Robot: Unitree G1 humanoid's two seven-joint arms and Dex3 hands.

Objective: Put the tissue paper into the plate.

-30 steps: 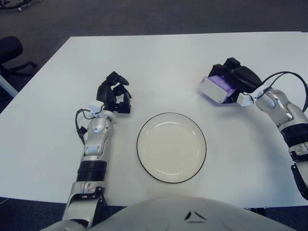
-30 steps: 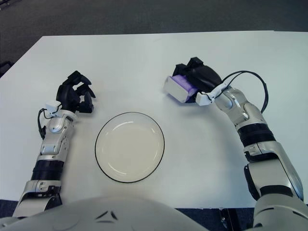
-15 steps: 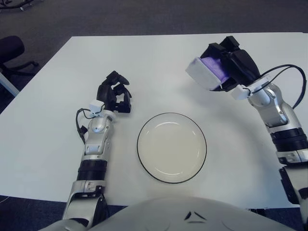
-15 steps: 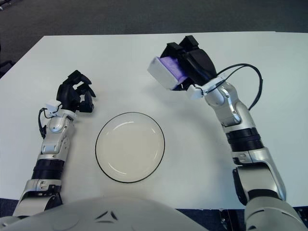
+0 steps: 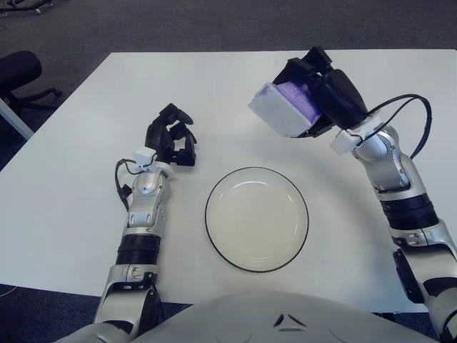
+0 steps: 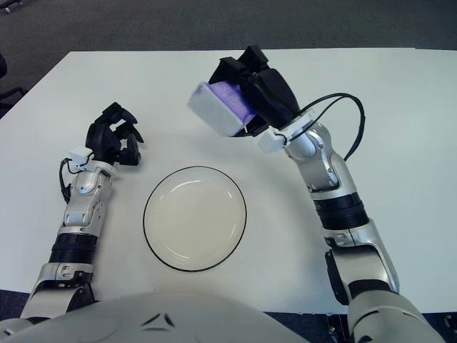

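The plate [image 5: 256,219] sits on the table [image 5: 64,193]; the left hand [image 5: 170,137] shows to its left, the right hand [image 5: 330,98] holds the tissue pack [image 5: 283,108] behind it.

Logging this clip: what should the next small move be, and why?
Probably carry on toward the robot and lower: the right hand holds the tissue paper raised beyond the plate, which holds nothing. The left hand shows left of the plate.
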